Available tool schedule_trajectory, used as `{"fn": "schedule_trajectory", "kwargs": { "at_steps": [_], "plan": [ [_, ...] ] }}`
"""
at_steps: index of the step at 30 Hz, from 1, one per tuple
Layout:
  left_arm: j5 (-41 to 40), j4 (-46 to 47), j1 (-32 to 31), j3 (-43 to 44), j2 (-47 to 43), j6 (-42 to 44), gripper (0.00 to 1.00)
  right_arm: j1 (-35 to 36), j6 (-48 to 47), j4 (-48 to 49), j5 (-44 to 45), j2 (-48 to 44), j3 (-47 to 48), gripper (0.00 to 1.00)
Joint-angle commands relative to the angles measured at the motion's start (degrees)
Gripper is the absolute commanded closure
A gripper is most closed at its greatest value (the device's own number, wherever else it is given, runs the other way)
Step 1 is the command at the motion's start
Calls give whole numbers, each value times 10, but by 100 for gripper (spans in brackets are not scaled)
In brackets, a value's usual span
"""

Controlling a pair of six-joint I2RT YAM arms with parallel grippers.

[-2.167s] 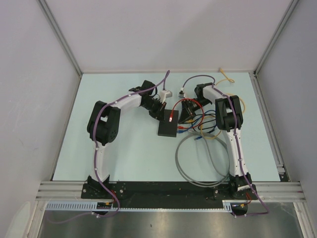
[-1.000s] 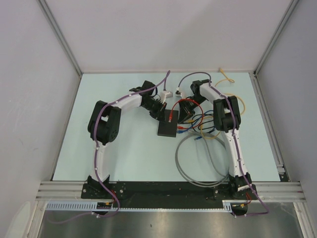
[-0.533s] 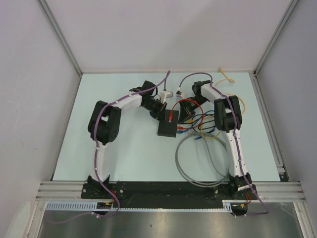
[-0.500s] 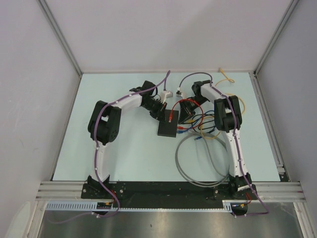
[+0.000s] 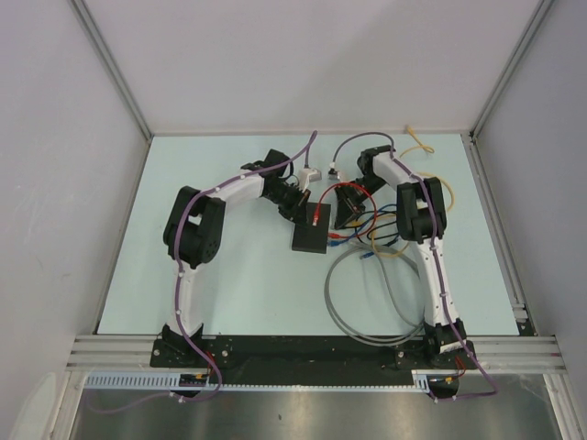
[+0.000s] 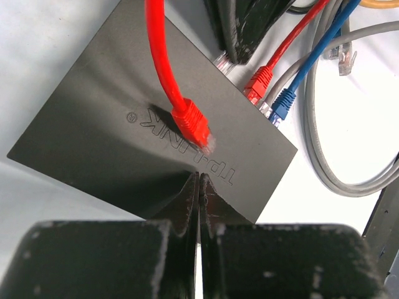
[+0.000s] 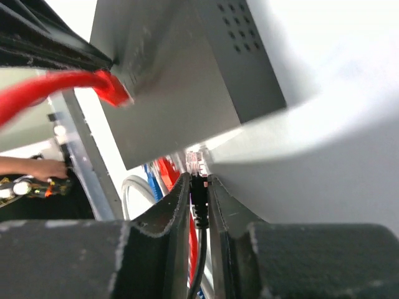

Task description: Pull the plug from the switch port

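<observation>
Black switch (image 6: 106, 134), red plug (image 6: 257, 81) in port

We see a robot lab cell. Plain grey panels (image 5: 303, 64) wall the pale table (image 5: 229, 284); an aluminium rail (image 5: 312, 348) runs at six o'clock.

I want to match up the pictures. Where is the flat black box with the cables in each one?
Top external: the switch is a small black rectangle near the picture's centre.
Left wrist: the switch fills the middle, slanted.
Right wrist: the switch is the grey-looking slab at the top, seen from low down.
Shared landmark: the loose red plug lying on its top face.
</observation>
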Motion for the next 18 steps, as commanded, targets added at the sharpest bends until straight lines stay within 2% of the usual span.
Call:
{"fn": "schedule_trajectory", "kwargs": {
  "at_steps": [1, 6, 8, 13, 18],
  "plan": [
    [-46, -8, -10, -8, 18, 26, 100, -22, -58, 21, 40, -6, -20, 100],
    [-45, -8, -10, -6, 20, 27, 100, -55, -56, 21, -51, -25, 24, 100],
    [-45, -8, -10, -7, 20, 27, 100, -61, -57, 25, -59, -31, 44, 100],
    [-45, -6, -10, -7, 23, 27, 100, -94, 21, 94, -42, -36, 97, 100],
    [-45, -5, -10, -6, 23, 26, 100, -139, 93, 178, 20, -29, 131, 100]
  ]
}}
